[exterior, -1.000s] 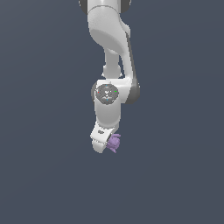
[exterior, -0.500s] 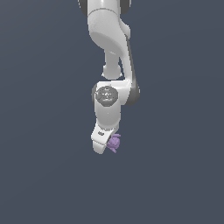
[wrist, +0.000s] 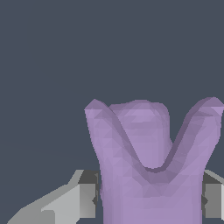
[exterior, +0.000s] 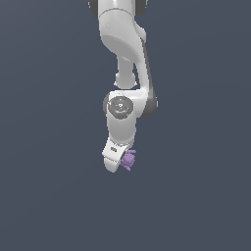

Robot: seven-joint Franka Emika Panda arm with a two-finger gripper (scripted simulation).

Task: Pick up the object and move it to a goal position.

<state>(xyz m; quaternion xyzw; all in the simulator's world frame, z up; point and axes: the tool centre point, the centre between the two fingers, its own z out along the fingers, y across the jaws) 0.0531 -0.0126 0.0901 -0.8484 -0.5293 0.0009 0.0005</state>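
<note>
The object is a small lilac-purple lumpy figure with short prongs. It sits at the tip of my white gripper, held off the ground against the plain grey backdrop. In the wrist view the object fills the space between my two grey fingers, which press on its sides. Two prongs stick up from it, with a rounded lump between them. The gripper is shut on the object.
The white arm hangs down from the top of the exterior view. Only a flat dark grey background shows around it.
The wrist has turned a little and the gripper with the object has stayed in about the same place in the exterior view. The grip on the object is unchanged.
</note>
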